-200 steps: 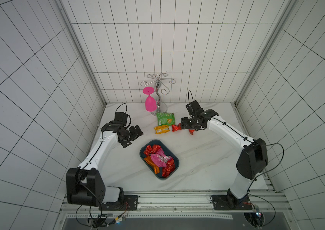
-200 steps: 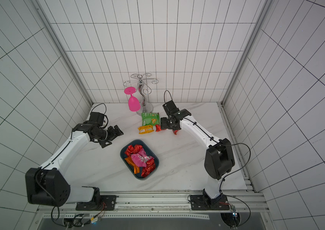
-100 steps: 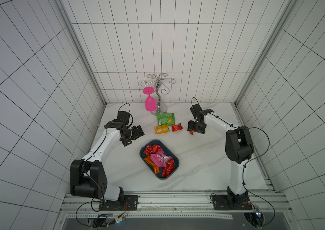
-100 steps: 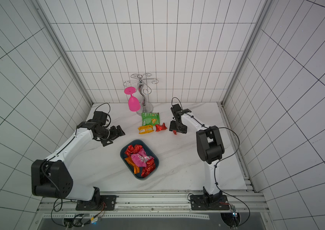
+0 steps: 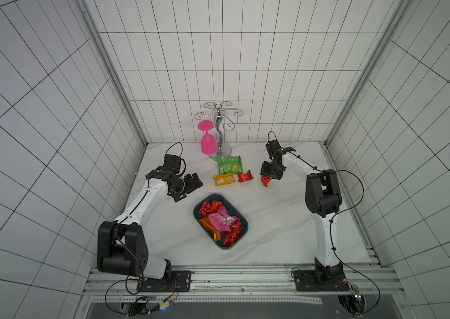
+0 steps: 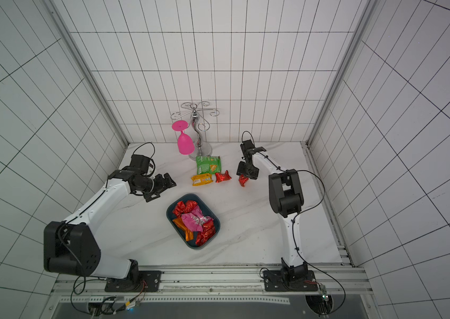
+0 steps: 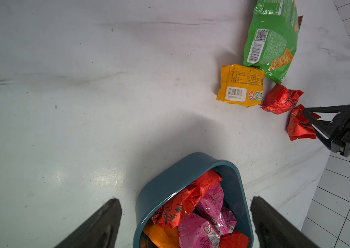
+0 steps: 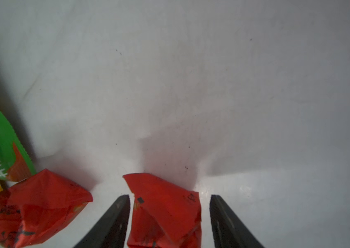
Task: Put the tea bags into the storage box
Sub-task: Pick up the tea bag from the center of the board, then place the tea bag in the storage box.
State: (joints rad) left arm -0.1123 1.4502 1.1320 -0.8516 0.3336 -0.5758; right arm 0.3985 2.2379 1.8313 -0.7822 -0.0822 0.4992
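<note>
Far right on the table [image 5: 273, 221], my right pincer [image 8: 169, 196] stands released astride a red tea bag [image 8: 165, 212]. One finger sits just beside the foil and the other a little clear of it.

I judge this to be the grasp step for one of three sachets not yet in the storage box [image 7: 169, 180]. The box sits mid-table, nearer and to the left, already heaped with red, pink and orange tea bags [image 5: 219, 221]. Next I must pinch the crinkly foil firmly, lift it clear, carry it near and left, and let go over the box.

The right wrist view shows the gap at the fingers; in both top views the wrist hides them. The top views give the layout: a second red sachet [image 5: 245, 176] and a yellow sachet [image 5: 224, 180] lie left of the pincer, just near of the green snack packet [image 5: 229, 165]. The left wrist view shows my left pincer [image 7: 184, 198] wide apart and empty, hovering left of the box.
</note>
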